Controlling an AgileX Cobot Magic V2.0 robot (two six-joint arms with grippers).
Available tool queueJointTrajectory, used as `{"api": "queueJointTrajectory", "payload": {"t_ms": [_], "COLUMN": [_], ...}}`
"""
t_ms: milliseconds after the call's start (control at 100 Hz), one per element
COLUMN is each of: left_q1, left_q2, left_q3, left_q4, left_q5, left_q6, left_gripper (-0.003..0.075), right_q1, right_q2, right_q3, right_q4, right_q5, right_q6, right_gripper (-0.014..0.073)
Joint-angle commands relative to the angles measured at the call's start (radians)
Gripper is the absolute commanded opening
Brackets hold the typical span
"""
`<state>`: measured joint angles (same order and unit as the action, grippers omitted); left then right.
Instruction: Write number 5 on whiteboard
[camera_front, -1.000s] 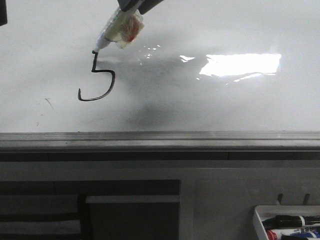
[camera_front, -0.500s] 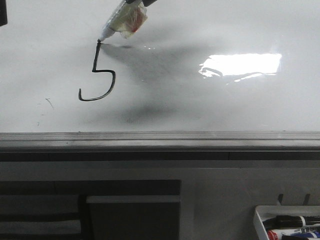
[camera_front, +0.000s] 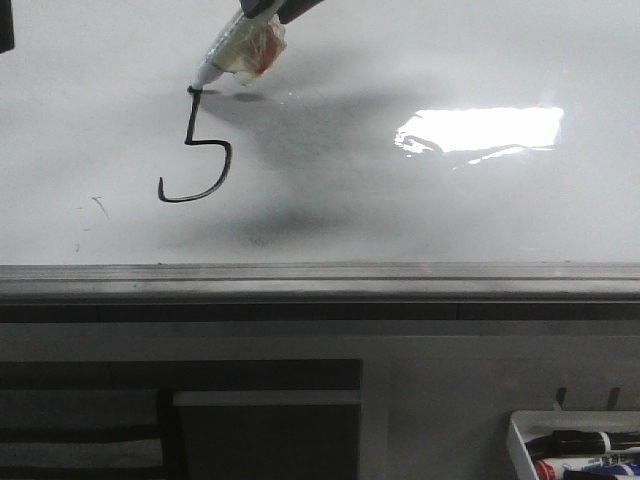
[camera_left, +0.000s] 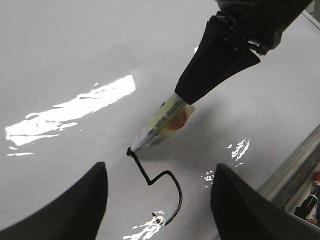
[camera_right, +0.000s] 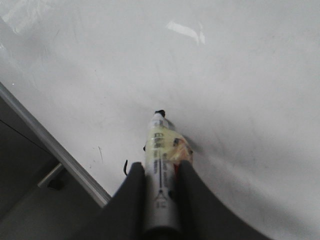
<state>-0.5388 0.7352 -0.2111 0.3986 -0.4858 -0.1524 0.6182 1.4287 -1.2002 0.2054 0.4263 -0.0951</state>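
Observation:
The whiteboard (camera_front: 420, 220) lies flat and glossy white. On it is the number 5 (camera_front: 196, 160) in thin black ink, showing a stem and a curved bowl; it also shows in the left wrist view (camera_left: 162, 182). My right gripper (camera_front: 268, 10) is shut on a white marker (camera_front: 238, 48) with a yellowish wrap, and the marker's tip touches the board at the top of the stem. The right wrist view shows the right gripper (camera_right: 161, 170) clamped on the marker (camera_right: 159, 142). My left gripper (camera_left: 157, 200) is open and empty, hovering to the left of the 5.
A grey metal edge rail (camera_front: 320, 275) runs along the board's near side. A white tray (camera_front: 520, 440) with several markers hangs at the lower right. Faint stray marks (camera_front: 98, 206) lie left of the digit. Bright glare (camera_front: 480, 130) sits to the right.
The marker tip has moved up the board away from the rail, and the 5's stem has grown longer. In the last half second the tip barely shifted.

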Motion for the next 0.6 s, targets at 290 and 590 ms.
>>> {"api": "queueJointTrajectory", "payload": {"t_ms": [290,590], "left_q1": [0.002,0.002], "left_q2": [-0.004,0.058], "left_q3": [-0.027,-0.027], "left_q4": [-0.016,0.151], "left_q5": [-0.070,-0.152], "left_q6": [-0.011,-0.011], "left_gripper": [0.0417,0.0417], "right_q1": [-0.128,-0.025], "right_q2": [-0.081,-0.114], "right_q3": [-0.031,-0.033], "right_q4": [-0.017,0.007], "right_q5": [0.078,0.086], "right_q6": [-0.010,-0.010], "right_gripper": [-0.0053,-0.0053]}}
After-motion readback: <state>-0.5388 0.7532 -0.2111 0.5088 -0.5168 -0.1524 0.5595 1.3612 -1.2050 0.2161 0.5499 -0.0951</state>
